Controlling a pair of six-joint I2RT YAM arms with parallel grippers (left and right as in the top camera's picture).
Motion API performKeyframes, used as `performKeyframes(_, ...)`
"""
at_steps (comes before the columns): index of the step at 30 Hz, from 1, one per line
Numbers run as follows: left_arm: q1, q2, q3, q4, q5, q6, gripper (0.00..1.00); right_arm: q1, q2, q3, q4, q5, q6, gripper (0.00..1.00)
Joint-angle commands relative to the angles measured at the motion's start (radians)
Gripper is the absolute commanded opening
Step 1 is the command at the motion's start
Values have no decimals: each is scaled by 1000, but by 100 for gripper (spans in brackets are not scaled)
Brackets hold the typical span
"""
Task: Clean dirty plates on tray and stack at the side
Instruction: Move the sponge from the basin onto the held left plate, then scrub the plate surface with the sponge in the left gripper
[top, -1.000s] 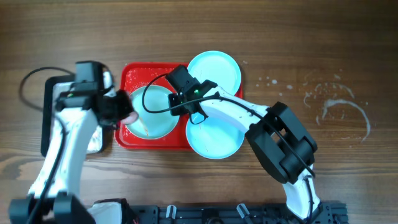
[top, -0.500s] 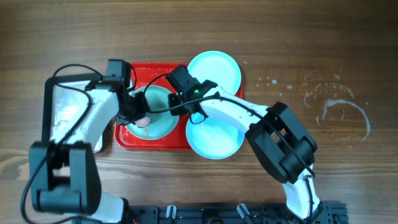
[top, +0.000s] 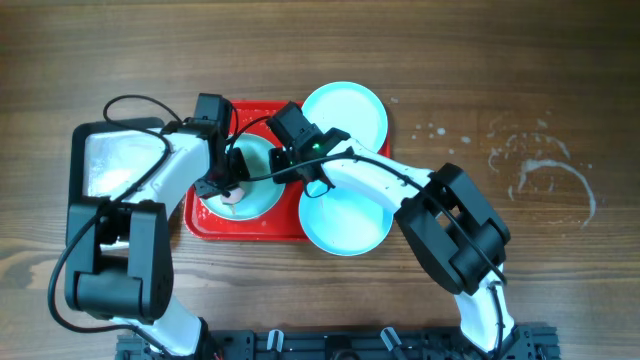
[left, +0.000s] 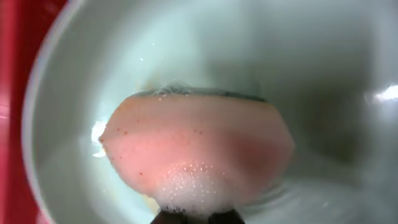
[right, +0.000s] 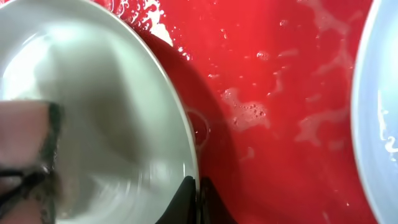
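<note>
My left tool (left: 196, 218) is gripping a foamy pink sponge (left: 199, 149) in the plate (left: 323, 62) — my right tool (right: 198, 198) is pinching its rim.

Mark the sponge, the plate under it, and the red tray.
sponge (left: 199, 146), left wrist view, middle of its pink face.
plate (right: 118, 81), right wrist view, bare inner surface.
red tray (right: 280, 149), right wrist view, bare foamy floor.

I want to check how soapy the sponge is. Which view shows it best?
The left wrist view: the pink sponge sits large and central, foam along its lower edge. Overhead shows just a small pink patch; the right wrist view catches one blurred edge.
</note>
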Motion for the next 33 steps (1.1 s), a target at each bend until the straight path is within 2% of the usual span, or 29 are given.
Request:
performKeyframes(1, 19, 61, -23, -8, -286, -17, 4, -5, 13, 8, -3, -5, -14, 4)
performKeyframes(4, 19, 61, -23, -28, -362, -37, 4, -5, 13, 7, -3, -5, -13, 4)
performKeyframes(7, 18, 59, -16, -60, -348, -37, 4, -5, 13, 7, -4, -5, -14, 4)
performKeyframes(9, 15, 58, 11, -122, -216, -21, 4, -5, 13, 7, -5, -5, -14, 4)
performKeyframes(12, 14, 58, 14, -153, 145, 27, 4, -5, 13, 7, -3, -5, -13, 4)
performKeyframes(15, 8, 58, 9, -157, 221, 35, 4, -5, 13, 7, -5, -5, -13, 4)
performKeyframes(17, 8, 58, 9, -148, 377, 105, 4, -5, 13, 7, -6, -5, -13, 4)
performKeyframes(19, 8, 58, 9, -133, 439, 128, 4, -5, 13, 7, -4, -5, -13, 4)
performKeyframes(22, 9, 58, 9, -95, 439, 129, 4, -5, 13, 7, -5, -5, -13, 4)
performKeyframes(25, 9, 58, 9, 50, 426, 118, 4, -5, 13, 7, -3, -5, -13, 4)
performKeyframes(26, 6, 58, 9, 155, 385, 64, 4, -5, 13, 7, -3, -5, -13, 4)
performKeyframes(29, -6, 58, 9, 254, 231, -28, 4, -5, 13, 7, -10, -5, -13, 4)
performKeyframes(32, -17, 58, 9, 268, 11, -68, 4, -5, 13, 7, -9, -5, -13, 4)
performKeyframes(33, -17, 58, 9, 266, -23, -68, 4, -5, 13, 7, -8, -5, -13, 4)
